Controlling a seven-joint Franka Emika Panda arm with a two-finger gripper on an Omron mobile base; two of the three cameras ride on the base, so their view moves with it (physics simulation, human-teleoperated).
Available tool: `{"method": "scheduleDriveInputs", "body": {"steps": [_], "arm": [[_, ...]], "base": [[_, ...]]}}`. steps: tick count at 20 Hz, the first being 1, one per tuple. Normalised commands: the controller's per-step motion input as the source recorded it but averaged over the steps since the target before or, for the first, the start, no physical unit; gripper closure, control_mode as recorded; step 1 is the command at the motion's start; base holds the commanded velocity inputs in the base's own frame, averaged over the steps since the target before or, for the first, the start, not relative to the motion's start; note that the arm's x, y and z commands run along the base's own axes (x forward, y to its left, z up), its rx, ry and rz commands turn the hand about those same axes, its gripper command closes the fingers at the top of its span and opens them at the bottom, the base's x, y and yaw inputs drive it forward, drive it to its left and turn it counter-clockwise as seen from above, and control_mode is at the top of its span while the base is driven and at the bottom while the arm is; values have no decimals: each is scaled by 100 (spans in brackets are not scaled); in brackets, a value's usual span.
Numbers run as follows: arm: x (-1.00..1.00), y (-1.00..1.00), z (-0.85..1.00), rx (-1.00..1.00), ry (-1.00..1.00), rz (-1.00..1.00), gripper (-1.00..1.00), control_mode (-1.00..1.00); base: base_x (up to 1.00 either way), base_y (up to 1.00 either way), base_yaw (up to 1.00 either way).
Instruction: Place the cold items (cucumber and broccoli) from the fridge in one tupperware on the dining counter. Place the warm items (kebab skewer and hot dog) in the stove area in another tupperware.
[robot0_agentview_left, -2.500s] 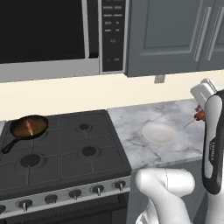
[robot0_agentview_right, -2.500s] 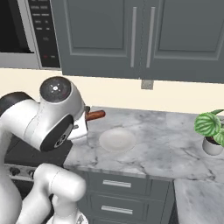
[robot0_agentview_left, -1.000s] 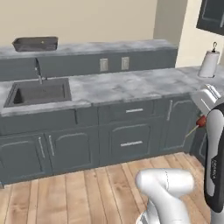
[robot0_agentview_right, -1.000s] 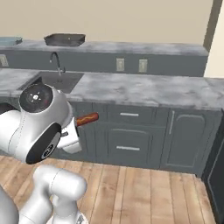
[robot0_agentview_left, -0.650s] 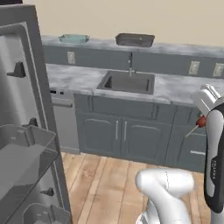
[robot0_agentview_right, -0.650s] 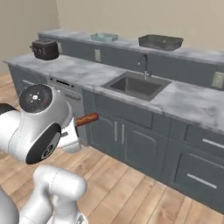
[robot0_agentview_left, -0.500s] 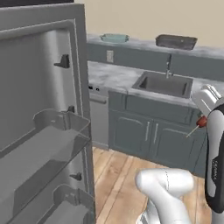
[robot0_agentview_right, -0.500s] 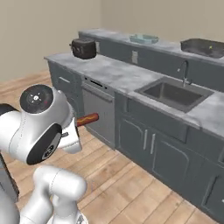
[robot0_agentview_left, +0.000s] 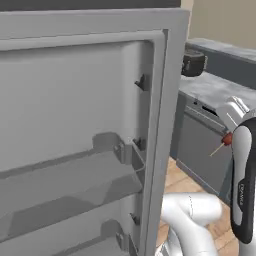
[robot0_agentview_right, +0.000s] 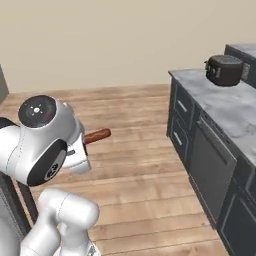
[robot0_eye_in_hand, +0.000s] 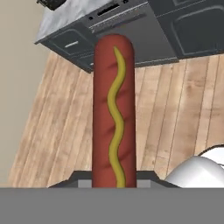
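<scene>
**A:** Gripper (robot0_eye_in_hand: 113, 186) status?

**B:** Fingers are clamped on the hot dog (robot0_eye_in_hand: 113, 109). Sausage is held lengthwise, pointing away from the hand, mustard squiggle facing the camera. It is carried in the air above the wooden floor (robot0_eye_in_hand: 57, 131).

**A:** Seen from the base?

**B:** Hot dog (robot0_agentview_right: 97, 135) is seen sticking out past the white wrist in the right base view. Open fridge door (robot0_agentview_left: 85, 125) with its shelves is seen close on the left. Further off, a grey counter (robot0_agentview_right: 225, 107) is seen, with a dark toaster (robot0_agentview_right: 224, 70) set on it.
</scene>
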Motion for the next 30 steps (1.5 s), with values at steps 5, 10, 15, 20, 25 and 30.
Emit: {"method": "scheduleDriveInputs", "body": {"steps": [5,10,15,20,25,30], "arm": [[0,0,0,0,0,0,100,100],[0,0,0,0,0,0,100,100],[0,0,0,0,0,0,100,100],[0,0,0,0,0,0,100,100],[0,0,0,0,0,0,100,100],[0,0,0,0,0,0,100,100]], "base": [[49,-84,75],[78,-67,61],[99,-53,33],[100,-41,0],[100,-5,-55],[100,2,-84]]}}
